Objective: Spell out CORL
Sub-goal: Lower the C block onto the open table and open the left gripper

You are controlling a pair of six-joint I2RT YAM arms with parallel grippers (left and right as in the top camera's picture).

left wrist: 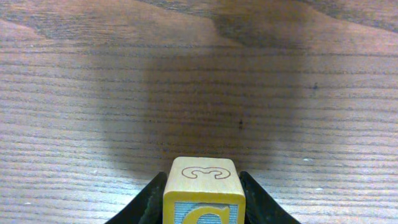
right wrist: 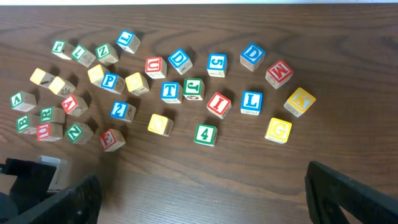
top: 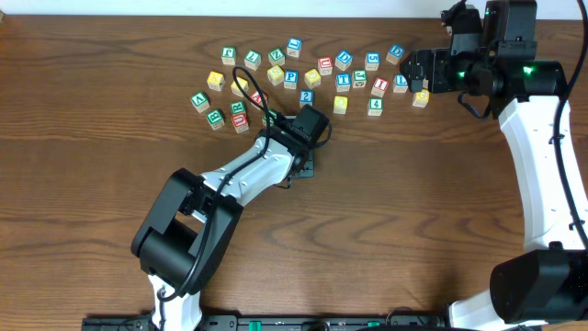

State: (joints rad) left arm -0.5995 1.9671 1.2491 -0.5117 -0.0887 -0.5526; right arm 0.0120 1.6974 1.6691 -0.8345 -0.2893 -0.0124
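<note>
Nearest the robot, the left gripper (left wrist: 204, 208) pinches a yellow-topped cube (left wrist: 204, 179), its dark fingers (left wrist: 148, 204) pressed against the cube's two sides. A yellow C shows on the cube's front face. This cube is well apart from the blue L cube (right wrist: 251, 101), nearer the robot and to its left, over bare wooden table (left wrist: 199, 87). Farther out, the L cube lies toward the right end of a scatter of letter cubes (right wrist: 111, 81). A red I cube (right wrist: 219, 104) is just beside it on the left, a yellow G cube (right wrist: 278, 129) is near it on the right, and a green 4 cube (right wrist: 205, 134) is nearer and leftward. More yellow and green cubes lie left of the L; which of them bear O and R cannot be told. The right gripper (right wrist: 202, 180) hovers by the L cube with its fingers spread wide, holding nothing.
</note>
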